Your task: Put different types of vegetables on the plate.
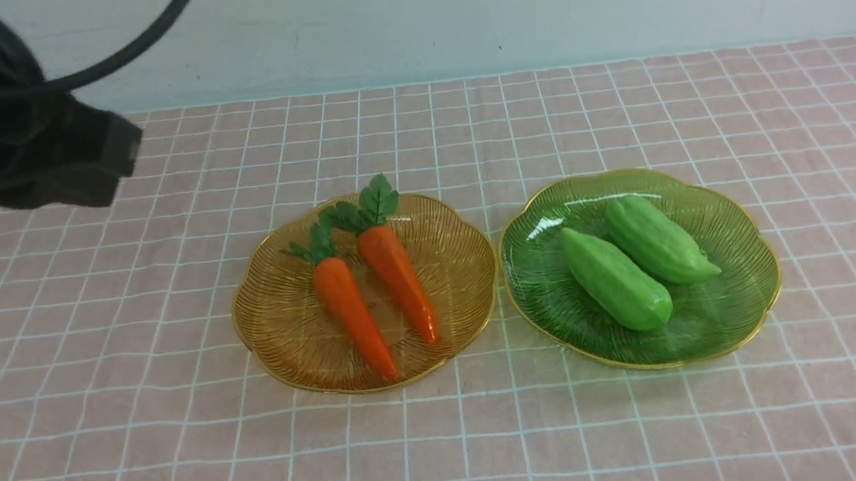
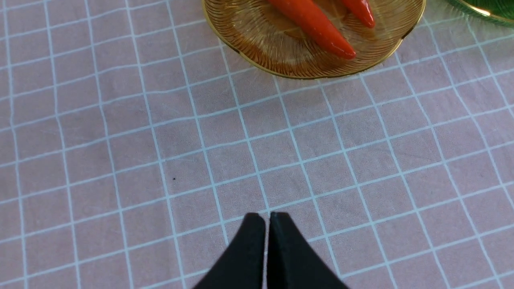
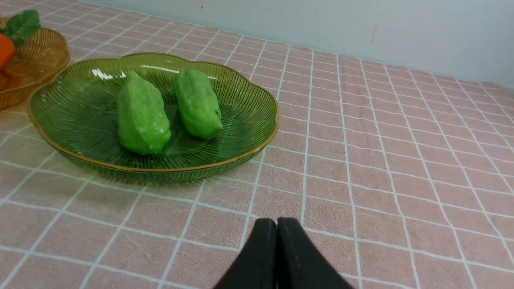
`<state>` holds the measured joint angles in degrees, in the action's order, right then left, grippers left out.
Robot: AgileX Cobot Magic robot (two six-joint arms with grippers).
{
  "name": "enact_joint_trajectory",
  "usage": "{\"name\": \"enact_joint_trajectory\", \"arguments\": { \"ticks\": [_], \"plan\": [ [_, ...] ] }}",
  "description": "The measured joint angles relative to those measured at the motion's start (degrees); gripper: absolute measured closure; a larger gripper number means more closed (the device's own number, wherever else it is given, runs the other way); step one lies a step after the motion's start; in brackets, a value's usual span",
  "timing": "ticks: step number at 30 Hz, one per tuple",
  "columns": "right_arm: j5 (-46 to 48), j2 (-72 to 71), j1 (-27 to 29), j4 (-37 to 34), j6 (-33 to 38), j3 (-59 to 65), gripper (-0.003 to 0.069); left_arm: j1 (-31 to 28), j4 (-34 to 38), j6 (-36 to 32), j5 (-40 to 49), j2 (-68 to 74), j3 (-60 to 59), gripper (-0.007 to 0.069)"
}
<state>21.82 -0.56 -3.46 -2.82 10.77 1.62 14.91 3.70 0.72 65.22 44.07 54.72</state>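
Observation:
Two orange carrots with green leafy tops, the left carrot (image 1: 351, 314) and the right carrot (image 1: 396, 280), lie side by side on an amber glass plate (image 1: 282, 338). Two light-green gourds, the near one (image 1: 616, 278) and the far one (image 1: 656, 240), lie on a green glass plate (image 1: 736, 306) to the right. My left gripper (image 2: 267, 216) is shut and empty above bare cloth, short of the amber plate (image 2: 257, 40). My right gripper (image 3: 276, 221) is shut and empty over the cloth, apart from the green plate (image 3: 80, 100) with both gourds (image 3: 141, 114).
A pink checked tablecloth (image 1: 103, 424) covers the table. A pale wall (image 1: 455, 13) runs along the back. The left arm's dark body and cable (image 1: 25, 152) hang at the upper left of the front view. The right arm does not show there.

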Motion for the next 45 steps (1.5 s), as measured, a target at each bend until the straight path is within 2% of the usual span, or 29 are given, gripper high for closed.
{"name": "enact_joint_trajectory", "arguments": {
  "ticks": [10, 14, 24, 27, 45],
  "plan": [
    [0.1, 0.0, 0.0, -2.0, 0.0, 0.0, 0.0674, 0.0, 0.1, 0.9, -13.3, -16.5, -20.3, 0.0628],
    [0.1, 0.0, 0.0, -2.6, 0.0, 0.0, 0.0674, 0.0, 0.1, 2.1, -18.6, -19.6, -24.9, 0.0628],
    [0.1, 0.0, 0.0, -2.8, 0.0, 0.0, 0.0674, 0.0, 0.1, 7.6, -43.0, -21.9, -35.8, 0.0628],
    [0.1, 0.0, 0.0, -2.8, -0.1, 0.0, 0.0674, 0.0, 0.1, 7.8, -47.1, -21.9, -36.7, 0.0628],
    [0.2, 0.0, 0.0, -2.9, -0.4, 0.0, 0.0676, 0.0, 0.0, 7.5, -49.3, -21.9, -37.1, 0.0628]
  ]
}}
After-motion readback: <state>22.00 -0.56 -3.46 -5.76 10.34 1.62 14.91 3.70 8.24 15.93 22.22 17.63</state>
